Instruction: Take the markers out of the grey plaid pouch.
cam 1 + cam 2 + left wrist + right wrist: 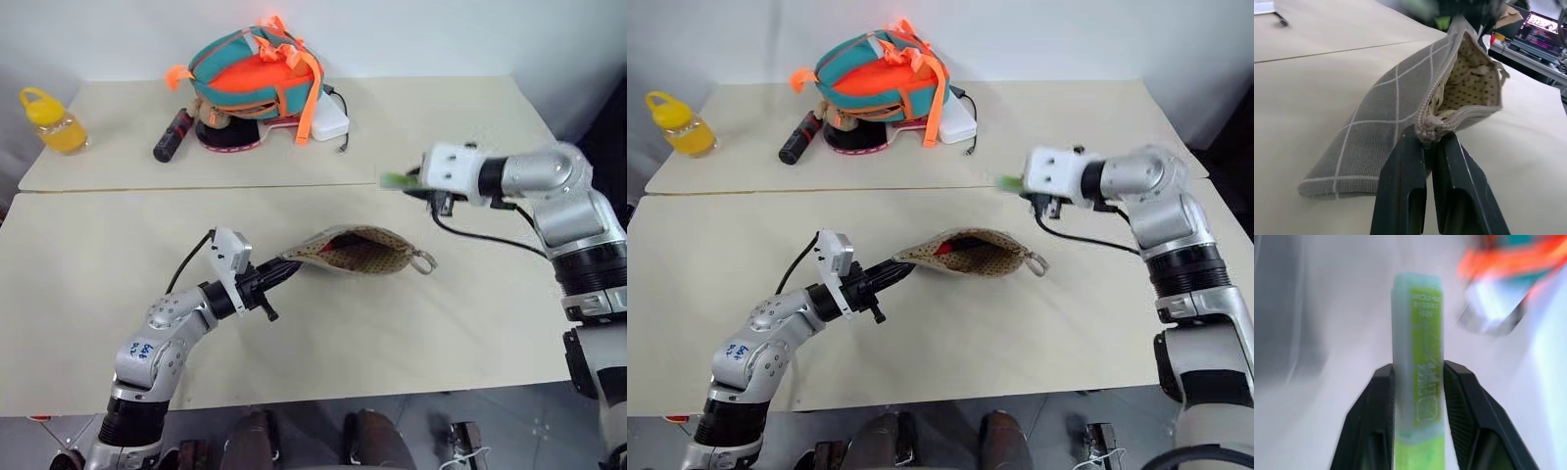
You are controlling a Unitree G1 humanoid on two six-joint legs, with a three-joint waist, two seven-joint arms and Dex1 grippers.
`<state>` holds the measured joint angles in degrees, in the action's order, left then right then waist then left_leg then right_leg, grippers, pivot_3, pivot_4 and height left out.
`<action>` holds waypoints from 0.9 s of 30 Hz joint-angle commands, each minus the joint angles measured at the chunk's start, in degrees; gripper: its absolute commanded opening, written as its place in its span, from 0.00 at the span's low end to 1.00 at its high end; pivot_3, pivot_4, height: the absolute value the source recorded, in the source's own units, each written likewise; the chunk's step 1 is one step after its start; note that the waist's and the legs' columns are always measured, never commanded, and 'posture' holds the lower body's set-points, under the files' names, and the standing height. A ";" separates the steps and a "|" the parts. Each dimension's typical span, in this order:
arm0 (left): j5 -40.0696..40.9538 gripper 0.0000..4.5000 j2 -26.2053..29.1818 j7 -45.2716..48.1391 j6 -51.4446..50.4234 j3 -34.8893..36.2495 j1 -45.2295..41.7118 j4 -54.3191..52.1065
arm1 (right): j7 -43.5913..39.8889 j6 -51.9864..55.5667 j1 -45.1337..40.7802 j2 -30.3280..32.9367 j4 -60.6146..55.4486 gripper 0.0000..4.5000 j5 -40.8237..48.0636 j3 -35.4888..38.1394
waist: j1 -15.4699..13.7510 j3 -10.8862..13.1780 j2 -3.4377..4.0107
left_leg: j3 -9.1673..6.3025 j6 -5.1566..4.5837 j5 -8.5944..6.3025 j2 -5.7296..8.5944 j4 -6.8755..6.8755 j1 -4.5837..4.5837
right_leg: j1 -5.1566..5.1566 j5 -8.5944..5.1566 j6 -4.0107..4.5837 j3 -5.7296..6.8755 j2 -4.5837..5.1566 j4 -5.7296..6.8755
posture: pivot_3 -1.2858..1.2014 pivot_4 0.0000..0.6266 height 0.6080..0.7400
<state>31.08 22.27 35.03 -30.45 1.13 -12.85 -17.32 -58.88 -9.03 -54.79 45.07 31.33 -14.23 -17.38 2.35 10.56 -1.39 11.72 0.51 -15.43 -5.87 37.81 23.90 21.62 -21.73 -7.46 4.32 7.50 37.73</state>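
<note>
The grey plaid pouch (358, 251) lies open near the table's middle, showing its tan dotted lining (1469, 83). My left gripper (1429, 139) is shut on the pouch's fabric at one end of the zip and holds that end a little off the table. A red marker (942, 249) shows inside the pouch's mouth. My right gripper (1418, 369) is up in the air, behind and to the right of the pouch. It is shut on a light green marker (1418, 308), whose end sticks out past the fingers (397, 181).
A teal-and-orange backpack (257, 73) sits at the back partly over a table tennis paddle. Left of it lies a black-and-red cylinder (173, 135), and right of it a white box (328, 122) with a cable. A yellow bottle (51, 119) stands far left. A seam (196, 190) joins two tabletops.
</note>
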 commanded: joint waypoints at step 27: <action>1.15 0.00 -1.36 -0.64 -1.90 -0.34 -2.18 -2.96 | -15.50 20.49 -1.71 -2.84 -19.57 0.67 24.31 12.73 | 0.60 0.18 0.30 | -0.14 -0.02 0.00 -0.04 0.19 0.07 | 0.00 0.00 -0.01 0.00 -0.01 0.19 | 0.52 0.24 1.00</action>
<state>31.18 21.25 34.58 -32.32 1.00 -13.78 -17.69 -73.79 7.95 -55.30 43.25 17.79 4.95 -6.94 2.95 10.74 -1.09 11.57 0.49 -15.43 -5.90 38.00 23.97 21.62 -21.73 -7.46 4.32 7.50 37.91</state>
